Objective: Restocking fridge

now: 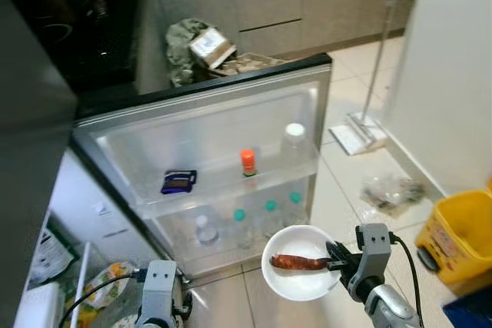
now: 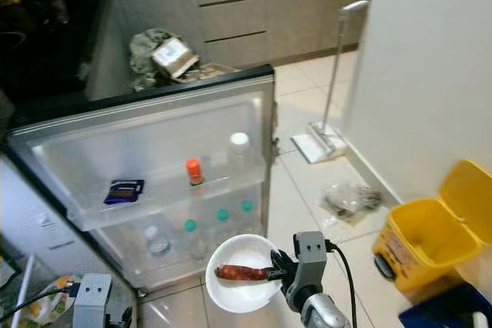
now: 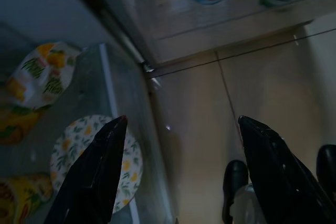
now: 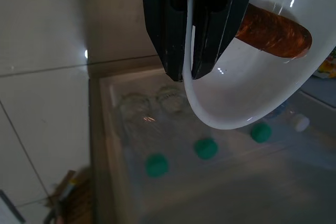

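White bowl (image 1: 301, 263) with a sausage (image 1: 298, 263) hangs level before the open fridge door (image 1: 207, 160), rim pinched by the right claw (image 1: 336, 257).

Left wrist view: left claw (image 3: 178, 171) spread wide, holding nothing, beside fridge shelf (image 3: 113, 145).

Right wrist view: fingers (image 4: 167, 24) clamp the rim. Judgement: keep the bowl flat, aim at the shelf.

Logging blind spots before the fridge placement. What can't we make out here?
- Fridge shelves: head views, cut off by the left edge.
- Blue packet label: too small to read.
- Left hand: open, wrist view dark; items behind the glass stay vague.
- Right hand: pinches the bowl rim; the fingers hide part of the sausage.
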Robot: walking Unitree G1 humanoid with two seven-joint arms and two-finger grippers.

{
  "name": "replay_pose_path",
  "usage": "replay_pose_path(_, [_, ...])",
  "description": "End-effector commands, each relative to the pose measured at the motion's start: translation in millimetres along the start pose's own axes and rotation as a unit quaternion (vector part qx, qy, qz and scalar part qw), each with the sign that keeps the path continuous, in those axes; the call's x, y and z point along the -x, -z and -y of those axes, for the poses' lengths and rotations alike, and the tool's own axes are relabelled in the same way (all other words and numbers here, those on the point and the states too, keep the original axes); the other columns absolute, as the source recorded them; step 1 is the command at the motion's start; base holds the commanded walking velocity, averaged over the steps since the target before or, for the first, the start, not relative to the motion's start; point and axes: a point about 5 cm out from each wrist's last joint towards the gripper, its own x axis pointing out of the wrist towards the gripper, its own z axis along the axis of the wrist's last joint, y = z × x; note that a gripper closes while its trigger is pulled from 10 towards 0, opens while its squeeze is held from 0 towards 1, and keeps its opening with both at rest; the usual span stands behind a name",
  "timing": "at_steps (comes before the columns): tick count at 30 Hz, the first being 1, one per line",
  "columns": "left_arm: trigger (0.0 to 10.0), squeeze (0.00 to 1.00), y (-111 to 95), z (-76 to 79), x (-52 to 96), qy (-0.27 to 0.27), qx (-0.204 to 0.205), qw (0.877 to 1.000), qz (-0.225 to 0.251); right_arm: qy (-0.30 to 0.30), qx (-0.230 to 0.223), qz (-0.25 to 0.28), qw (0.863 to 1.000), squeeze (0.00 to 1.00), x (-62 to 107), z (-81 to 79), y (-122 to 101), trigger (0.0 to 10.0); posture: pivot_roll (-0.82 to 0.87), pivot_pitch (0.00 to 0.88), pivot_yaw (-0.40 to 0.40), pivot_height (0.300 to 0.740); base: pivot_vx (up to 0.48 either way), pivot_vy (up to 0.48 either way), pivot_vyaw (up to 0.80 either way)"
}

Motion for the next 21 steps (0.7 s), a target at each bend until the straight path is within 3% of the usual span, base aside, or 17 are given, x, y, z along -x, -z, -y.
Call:
replay_pose_path(1, [10.0, 0.0, 6.1, -2.0, 1.7, -0.004, -0.004, 1.0, -0.01, 0.003, -0.004, -0.002, 1.0, 0.0, 1.5, -0.9, 4.4, 10.0, -0.1, 0.098, 0.042, 0.717, 0.0, 0.0, 0.8])
replay_pose_path(21, [10.0, 0.0, 6.8, -1.2, 0.9, -0.003, -0.008, 1.0, -0.006, 0.008, 0.003, 0.0, 1.0, 0.0, 1.3, 0.9, 4.9, 10.0, -0.1, 0.098, 0.043, 0.717, 0.0, 0.0, 0.8])
